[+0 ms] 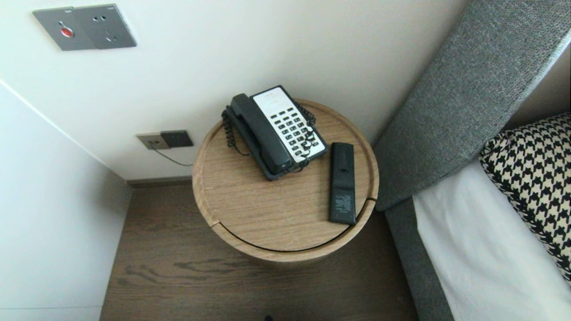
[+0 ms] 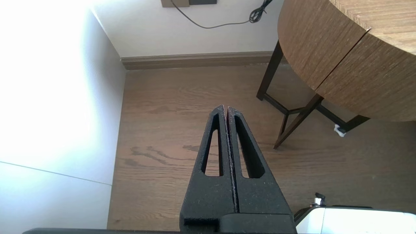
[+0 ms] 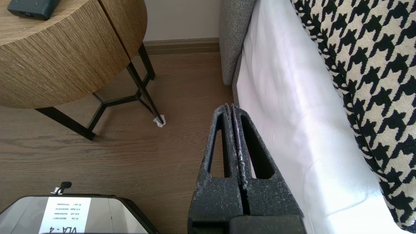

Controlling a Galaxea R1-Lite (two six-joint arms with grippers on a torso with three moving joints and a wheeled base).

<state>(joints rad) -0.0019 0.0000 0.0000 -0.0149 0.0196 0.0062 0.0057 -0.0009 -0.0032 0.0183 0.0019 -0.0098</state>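
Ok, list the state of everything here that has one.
Handset, on its cradle.
Remote, back up on the table.
Socket, cable plugged in.
Left gripper, shut, empty.
Right gripper, shut, empty.

One marking I can read, on my own base

From the right wrist camera I make out "VLA - 4", upside down, on the white paper label (image 3: 66,214) stuck to the glossy grey robot base (image 3: 122,213). Its smaller lines are too fine to read, as are the keys of the black-and-white desk telephone (image 1: 285,129) and the sticker on the slim black remote (image 1: 342,183).
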